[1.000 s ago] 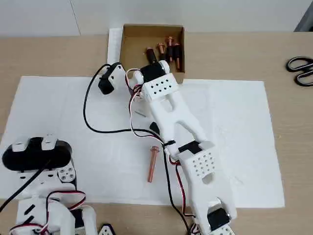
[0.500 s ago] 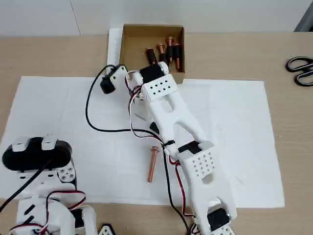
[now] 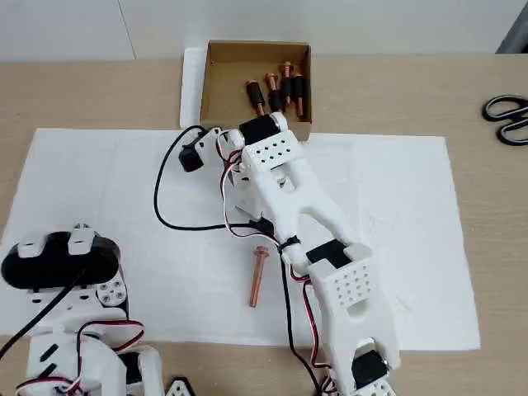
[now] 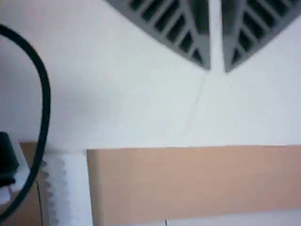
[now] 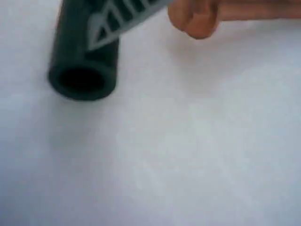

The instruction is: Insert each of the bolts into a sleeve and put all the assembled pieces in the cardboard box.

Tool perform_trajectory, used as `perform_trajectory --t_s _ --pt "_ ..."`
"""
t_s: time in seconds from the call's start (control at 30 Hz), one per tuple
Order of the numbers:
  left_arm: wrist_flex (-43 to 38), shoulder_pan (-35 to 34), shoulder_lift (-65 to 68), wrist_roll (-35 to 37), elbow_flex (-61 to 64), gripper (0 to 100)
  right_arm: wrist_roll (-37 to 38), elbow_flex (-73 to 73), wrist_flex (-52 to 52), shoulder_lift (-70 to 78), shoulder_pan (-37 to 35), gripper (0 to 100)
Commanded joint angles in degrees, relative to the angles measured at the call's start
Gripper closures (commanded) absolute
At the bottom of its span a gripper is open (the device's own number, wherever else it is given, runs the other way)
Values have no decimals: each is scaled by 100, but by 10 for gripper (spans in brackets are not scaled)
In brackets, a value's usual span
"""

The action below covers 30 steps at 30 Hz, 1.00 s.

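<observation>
Cardboard box [image 3: 216,82] on the table [image 3: 91,91] just behind the paper sheet [image 3: 396,214], assembled pieces [image 3: 276,89] in its right half, bolt [image 3: 257,276] mid-sheet, sleeve [image 5: 84,61] near its head, scissors [image 3: 507,118] far right off the sheet.

No readable text, labels, numbers or signs anywhere.

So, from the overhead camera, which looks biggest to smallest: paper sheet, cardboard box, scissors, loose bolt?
1. paper sheet
2. cardboard box
3. scissors and loose bolt: they look alike, and the scissors run off the edge.
</observation>
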Motion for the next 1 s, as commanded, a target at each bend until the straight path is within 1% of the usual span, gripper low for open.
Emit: perform_trajectory --t_s 0.0,0.13,0.33,0.83,0.9,0.97 --pt "-185 26 -26 0 -57 990 -70 9 48 -453 40 835" --pt "-132 26 -26 0 -57 990 -264 18 75 -462 -40 835" --pt "-132 9 -26 0 -57 990 -308 501 84 -470 -382 835" --pt "-141 18 -26 0 -57 990 -316 695 40 -409 -356 838" --pt "-141 26 -18 0 -57 991 -308 791 31 -409 -356 876" --pt "-123 26 9 9 -57 992 -308 800 31 -409 -286 969"
